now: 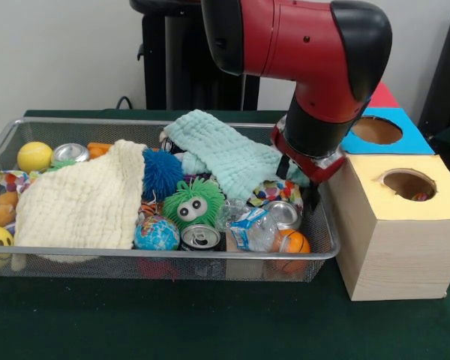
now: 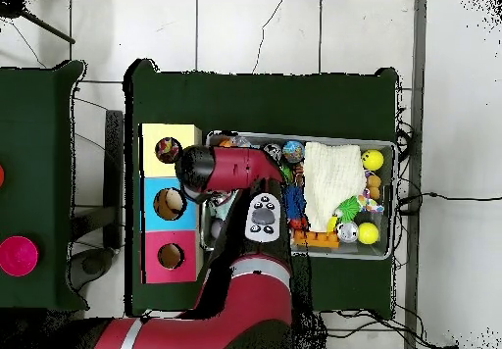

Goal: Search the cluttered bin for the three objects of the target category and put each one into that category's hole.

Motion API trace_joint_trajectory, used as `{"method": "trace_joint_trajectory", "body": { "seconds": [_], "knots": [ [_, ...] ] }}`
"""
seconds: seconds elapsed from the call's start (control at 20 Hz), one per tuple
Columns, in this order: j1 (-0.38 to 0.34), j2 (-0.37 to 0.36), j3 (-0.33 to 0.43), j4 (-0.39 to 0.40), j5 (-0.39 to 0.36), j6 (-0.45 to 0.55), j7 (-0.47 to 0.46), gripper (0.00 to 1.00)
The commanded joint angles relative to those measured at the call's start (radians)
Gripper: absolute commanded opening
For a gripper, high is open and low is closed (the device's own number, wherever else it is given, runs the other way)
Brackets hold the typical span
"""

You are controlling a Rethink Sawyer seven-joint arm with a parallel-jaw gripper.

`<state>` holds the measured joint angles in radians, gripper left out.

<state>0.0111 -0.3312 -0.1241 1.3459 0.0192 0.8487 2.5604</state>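
Inside bin (image 1: 165, 256), waffle cloth (image 1: 82, 199), clutter

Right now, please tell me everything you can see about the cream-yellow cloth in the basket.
The cream-yellow cloth is soft fabric with a waffle texture. It lies spread out and slightly rumpled over the clutter in the wire basket, on the side away from the boxes. In the front view its lower edge drapes down to the basket's near rim, and a blue spiky ball sits against its edge. The gripper is not touching it.
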Motion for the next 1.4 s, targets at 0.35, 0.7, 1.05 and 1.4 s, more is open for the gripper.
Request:
{"method": "trace_joint_trajectory", "body": {
  "seconds": [0.35, 0.7, 1.05, 1.4],
  "knots": [
    [-0.032, 0.023, 0.037, -0.146, -0.026, 0.115, -0.002, 1.0],
    [-0.058, 0.029, 0.052, -0.136, -0.036, 0.082, -0.041, 1.0],
    [-0.058, 0.028, 0.064, -0.057, -0.04, -0.016, -0.024, 1.0],
    [-0.036, 0.048, 0.059, 0.006, -0.04, -0.138, 0.033, 1.0]
  ]
}}
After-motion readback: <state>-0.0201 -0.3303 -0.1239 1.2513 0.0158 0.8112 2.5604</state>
